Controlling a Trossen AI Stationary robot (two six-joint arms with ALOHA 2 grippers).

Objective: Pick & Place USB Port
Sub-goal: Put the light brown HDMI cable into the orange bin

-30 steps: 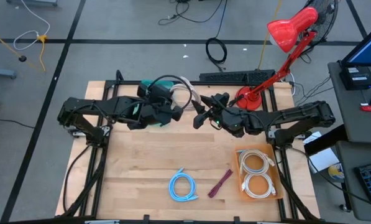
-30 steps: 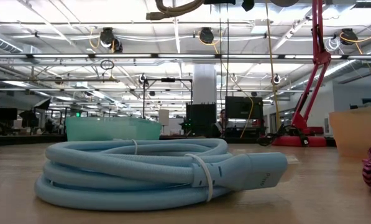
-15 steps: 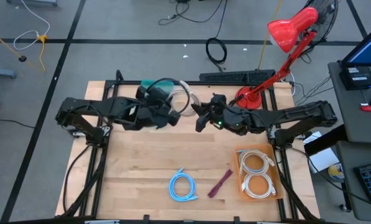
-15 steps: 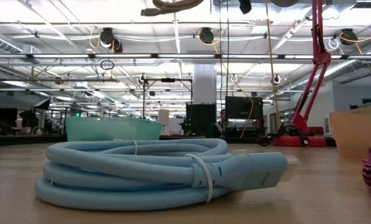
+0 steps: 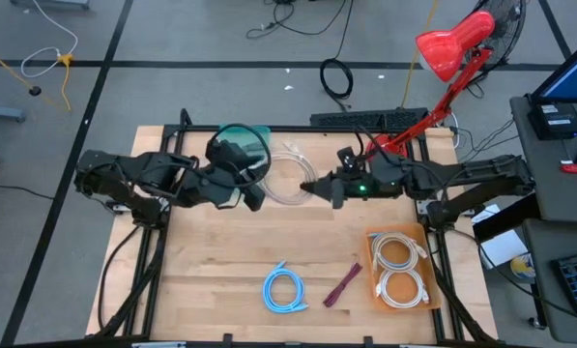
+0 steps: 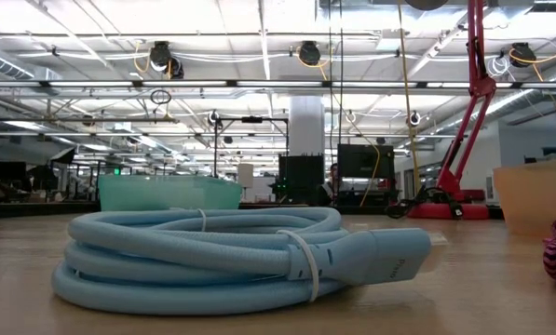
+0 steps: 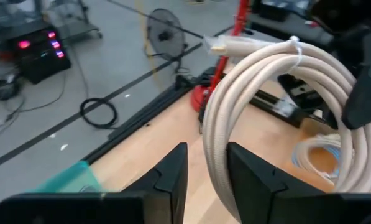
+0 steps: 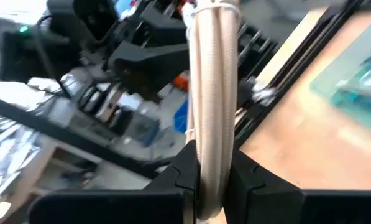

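Cream USB cable coil (image 5: 286, 166) hangs above the bench (image 5: 211, 261), pinched in the right hand (image 5: 319, 187); left hand (image 5: 252, 193) waits close beside, fingers parted, astride one strand.

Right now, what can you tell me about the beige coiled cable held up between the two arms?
The beige cable coil is a round-sheathed USB-type cable wound in several loops and bound by a white tie, one connector end jutting out. It hangs above the table's far middle, beside the teal bin. The right gripper is shut on the loops; the left gripper straddles one strand, its fingers apart.
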